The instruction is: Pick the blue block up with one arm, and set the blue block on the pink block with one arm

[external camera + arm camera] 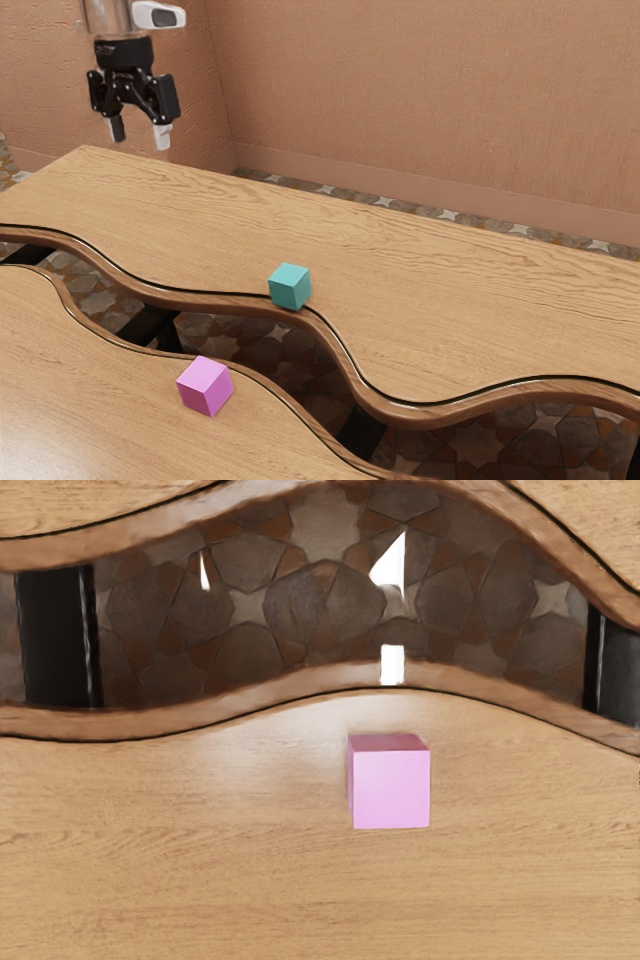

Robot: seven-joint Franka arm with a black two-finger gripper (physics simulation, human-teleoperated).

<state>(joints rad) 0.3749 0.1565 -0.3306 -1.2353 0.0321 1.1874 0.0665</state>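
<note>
**Split table (pixel 330 225) over tiled floor (pixel 470 213)**

The wooden table is parted by a wavy gap (pixel 250 350) — dark-rimmed, running across its top. The patterned floor shows through it and past the far edge, below a plain tan wall (pixel 430 90).

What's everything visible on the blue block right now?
The blue block is a plain cube, more teal than pure blue, with smooth matte faces and no markings. It sits flat on the far wooden tabletop, right at its wavy edge beside the gap, turned slightly so the top and two side faces show. Only the tabletop touches it. The open gripper hangs well away, toward the exterior view's upper left, and holds nothing.
</note>
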